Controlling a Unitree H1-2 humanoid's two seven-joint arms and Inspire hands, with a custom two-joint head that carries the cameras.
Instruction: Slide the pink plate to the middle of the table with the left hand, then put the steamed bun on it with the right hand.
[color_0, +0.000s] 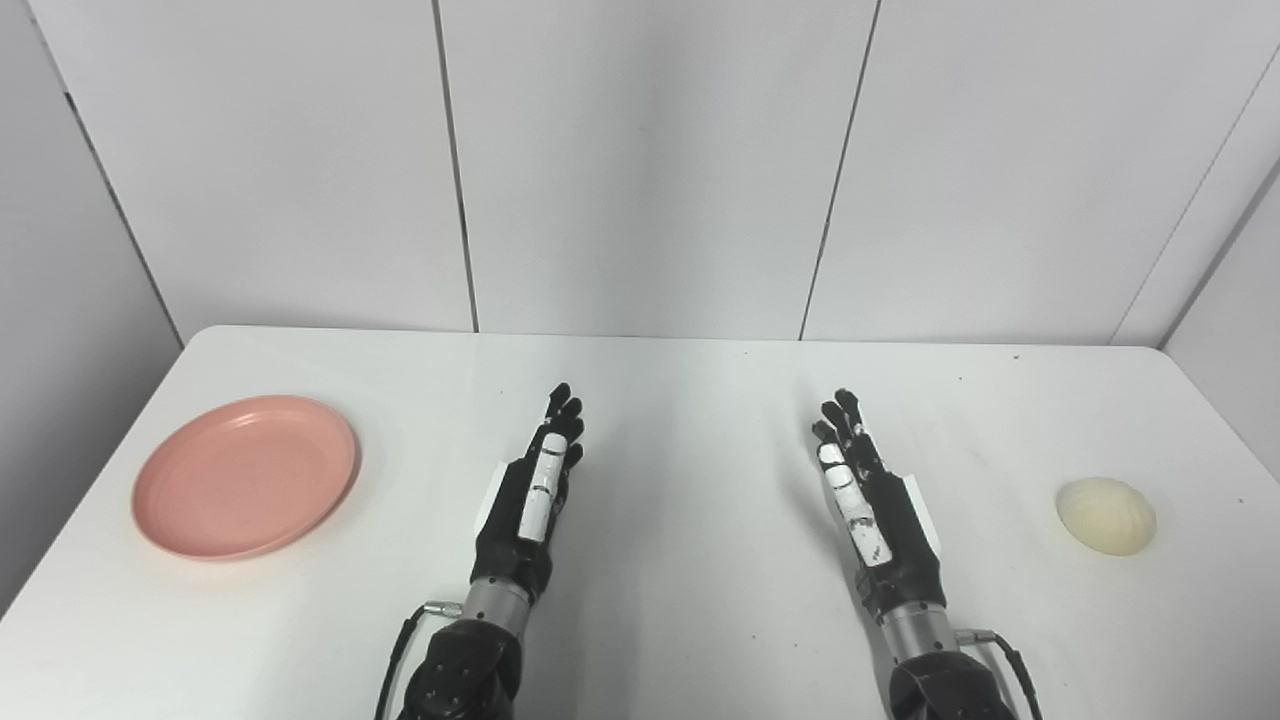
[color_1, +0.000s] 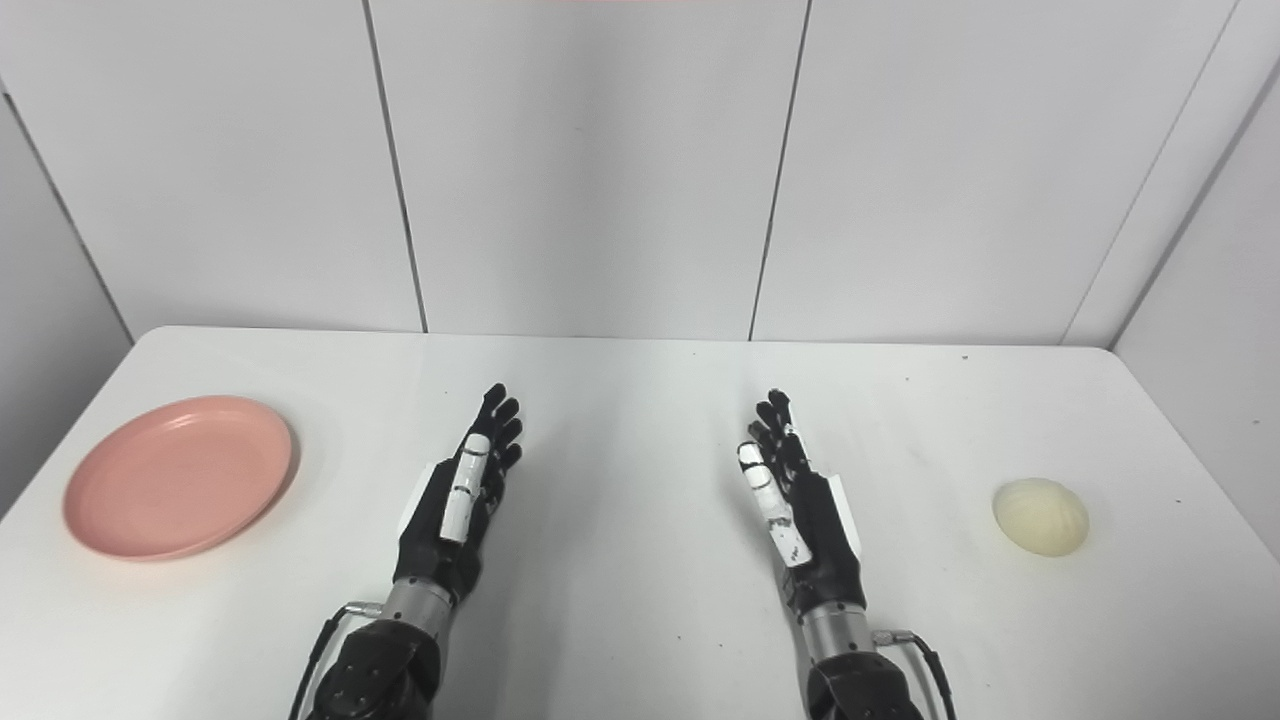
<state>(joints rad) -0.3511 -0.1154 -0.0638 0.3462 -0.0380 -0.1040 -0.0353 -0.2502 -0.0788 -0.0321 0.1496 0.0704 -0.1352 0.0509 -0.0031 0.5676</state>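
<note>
A pink plate (color_0: 245, 474) lies at the left side of the white table (color_0: 690, 400), with nothing on it. A pale cream steamed bun (color_0: 1105, 515) sits at the far right. My left hand (color_0: 535, 490) is held edge-up over the middle-left of the table, fingers straight and pointing away, open and holding nothing, well right of the plate. My right hand (color_0: 870, 500) mirrors it at the middle-right, open, fingers extended, a good way left of the bun.
White wall panels (color_0: 640, 160) stand behind the table's far edge. The table's left and right edges run close to the plate and the bun. Bare tabletop lies between the two hands.
</note>
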